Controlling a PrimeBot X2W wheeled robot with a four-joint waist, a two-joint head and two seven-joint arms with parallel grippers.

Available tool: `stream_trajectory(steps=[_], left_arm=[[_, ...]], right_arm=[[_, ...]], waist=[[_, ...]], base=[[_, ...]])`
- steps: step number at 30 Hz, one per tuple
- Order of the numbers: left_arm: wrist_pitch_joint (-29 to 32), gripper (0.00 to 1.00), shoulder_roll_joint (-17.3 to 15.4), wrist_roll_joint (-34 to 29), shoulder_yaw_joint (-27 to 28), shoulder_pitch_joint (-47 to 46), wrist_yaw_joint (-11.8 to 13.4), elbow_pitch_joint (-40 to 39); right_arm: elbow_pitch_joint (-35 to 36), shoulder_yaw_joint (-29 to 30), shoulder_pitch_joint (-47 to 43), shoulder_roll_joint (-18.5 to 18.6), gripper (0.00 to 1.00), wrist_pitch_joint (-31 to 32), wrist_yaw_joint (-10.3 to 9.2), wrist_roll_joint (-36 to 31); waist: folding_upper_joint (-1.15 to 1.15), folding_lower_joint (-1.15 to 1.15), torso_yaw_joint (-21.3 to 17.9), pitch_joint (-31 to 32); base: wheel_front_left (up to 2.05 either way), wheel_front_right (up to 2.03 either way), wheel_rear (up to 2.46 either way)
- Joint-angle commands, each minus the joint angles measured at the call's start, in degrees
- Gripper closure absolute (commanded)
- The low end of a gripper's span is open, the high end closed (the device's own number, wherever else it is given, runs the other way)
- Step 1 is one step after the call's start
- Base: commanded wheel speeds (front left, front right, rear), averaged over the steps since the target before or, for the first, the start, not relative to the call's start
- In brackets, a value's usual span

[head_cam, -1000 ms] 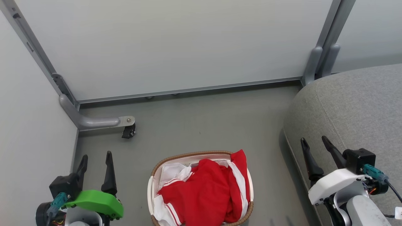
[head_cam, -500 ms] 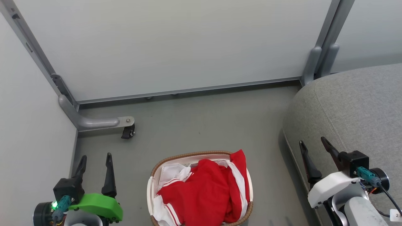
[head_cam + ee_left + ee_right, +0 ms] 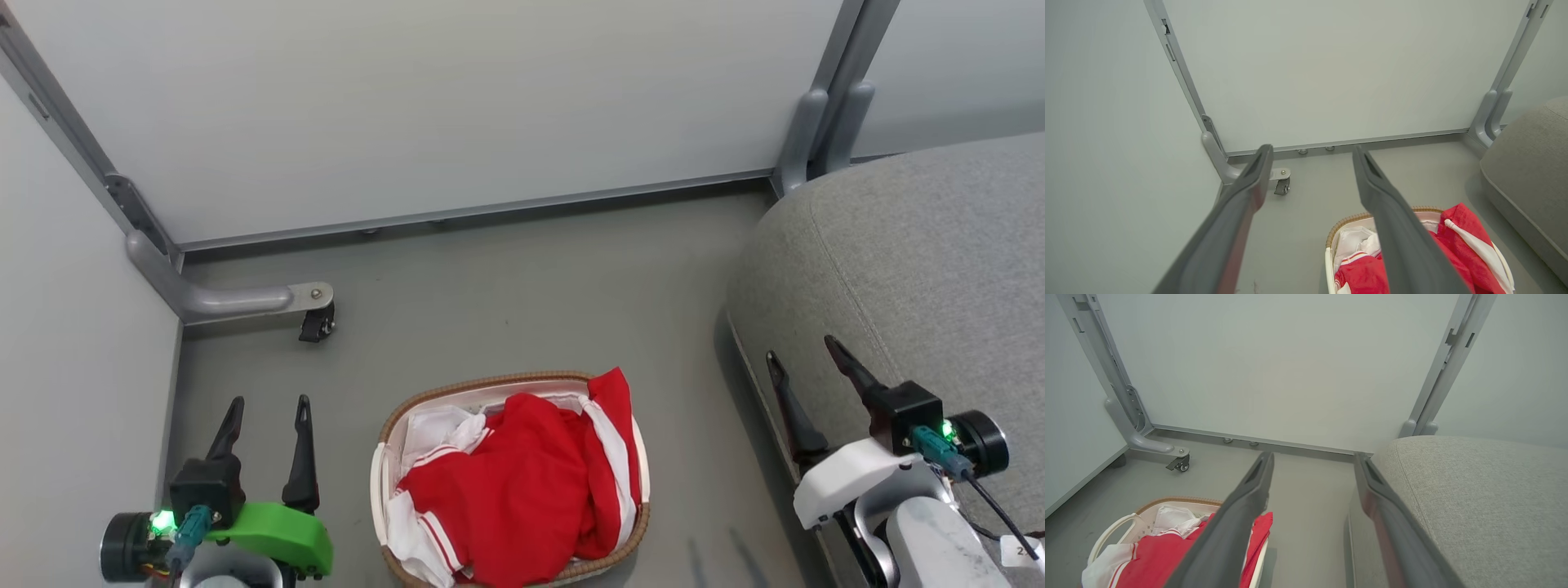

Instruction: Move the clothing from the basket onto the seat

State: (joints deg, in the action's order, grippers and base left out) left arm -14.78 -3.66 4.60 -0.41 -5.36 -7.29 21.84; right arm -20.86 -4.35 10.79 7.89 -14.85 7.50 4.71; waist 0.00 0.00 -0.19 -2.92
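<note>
Meanwhile, left gripper (image 3: 269, 402) and right gripper (image 3: 800, 347) hovering empty, jaws spread, flanking basket (image 3: 490, 382) on floor (image 3: 522, 286); pinching clothing (image 3: 522, 482) deep at bunched middle likely carrying it cleanly to seat (image 3: 922, 269).

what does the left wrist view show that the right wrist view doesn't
Left wrist view: the left end effector, open above the floor, with the basket at its right. Right wrist view: the right end effector, open, between basket and sofa, plus the sofa's broad top. Both: red clothing heaped in the basket, the grey sofa, the caster foot and pale wall panels.
</note>
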Motion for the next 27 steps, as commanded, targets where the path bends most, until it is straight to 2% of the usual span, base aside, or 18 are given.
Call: stream_trajectory(steps=[1, 15, 27], left_arm=[[-0.57, 0.0, 0.0, -0.85, -0.31, -1.67, -0.24, 0.01], [-0.45, 0.0, -1.01, 1.55, -5.98, -13.35, -0.24, 0.89], [-0.38, 0.0, -4.04, 3.47, -13.02, -23.13, -0.24, 4.99]], right_arm=[[0.56, 0.01, 1.51, 0.05, 0.0, -0.47, -0.02, -0.87], [5.18, -0.4, 10.46, -2.43, 0.0, -0.43, -0.03, -2.29], [10.05, -1.67, 16.29, -4.46, 0.0, -0.43, -0.03, -2.88]], waist=[[0.0, 0.0, -0.94, -3.1], [0.0, 0.0, -5.33, -19.96], [0.0, 0.0, -9.23, -30.92]], base=[[0.0, 0.0, 0.0], [0.0, 0.0, 0.0], [0.0, 0.0, 0.0]])
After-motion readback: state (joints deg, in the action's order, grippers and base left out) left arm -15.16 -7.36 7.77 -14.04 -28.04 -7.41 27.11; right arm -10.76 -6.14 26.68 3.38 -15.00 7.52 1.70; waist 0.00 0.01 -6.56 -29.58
